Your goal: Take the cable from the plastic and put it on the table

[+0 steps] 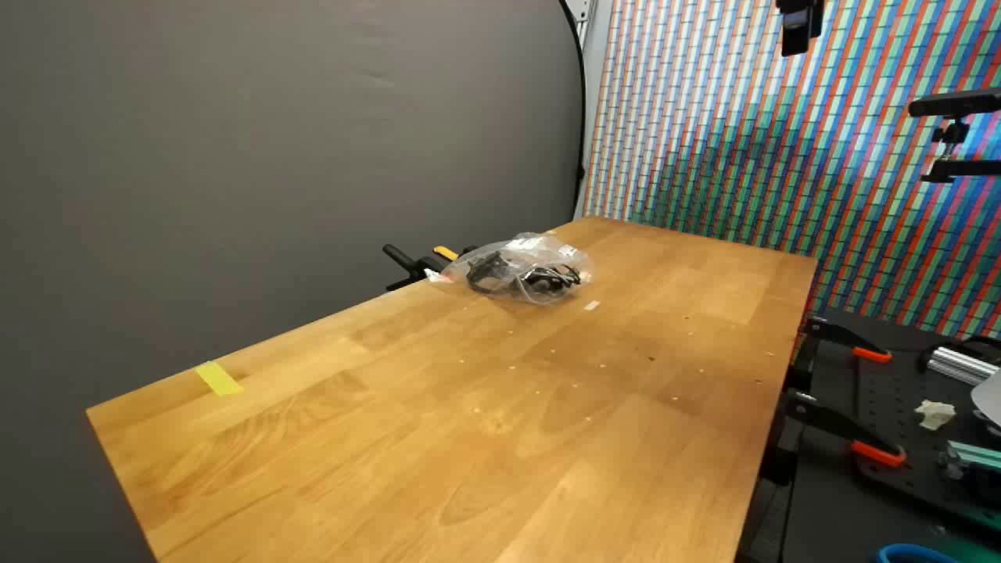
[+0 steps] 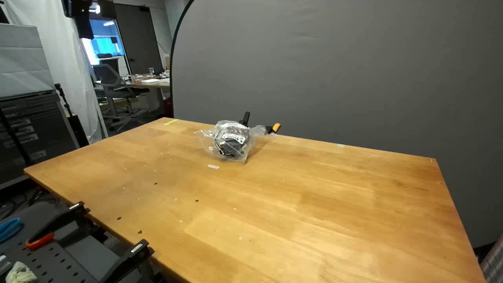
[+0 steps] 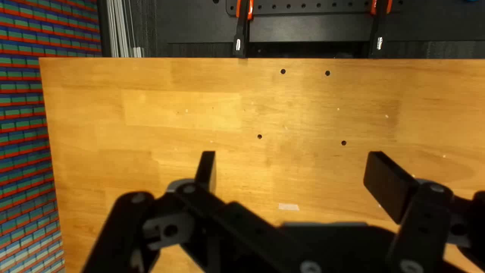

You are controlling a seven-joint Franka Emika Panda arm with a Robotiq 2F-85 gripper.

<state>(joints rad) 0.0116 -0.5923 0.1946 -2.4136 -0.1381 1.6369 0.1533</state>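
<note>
A clear plastic bag (image 1: 522, 249) lies on the wooden table (image 1: 438, 438) near its edge beside the grey backdrop. A black coiled cable (image 1: 551, 277) is inside it. In an exterior view the bag (image 2: 251, 135) and the dark cable (image 2: 231, 146) also show, with white labels partly over the cable. I cannot tell where the bag's opening is. In the wrist view my gripper (image 3: 291, 163) is open and empty, with its fingers wide apart above the table (image 3: 144, 132). Neither bag nor cable shows in the wrist view. Dark parts, likely my gripper, show high at the top edge (image 1: 799, 27) in an exterior view.
A black and yellow clamp (image 1: 418, 266) sits at the table edge right behind the bag. Black and orange clamps (image 1: 848, 430) hold the opposite edge. A dark perforated board (image 2: 59, 255) lies beyond it. Yellow tape (image 1: 219, 378) and a white tape piece (image 3: 288, 207) stick to the table.
</note>
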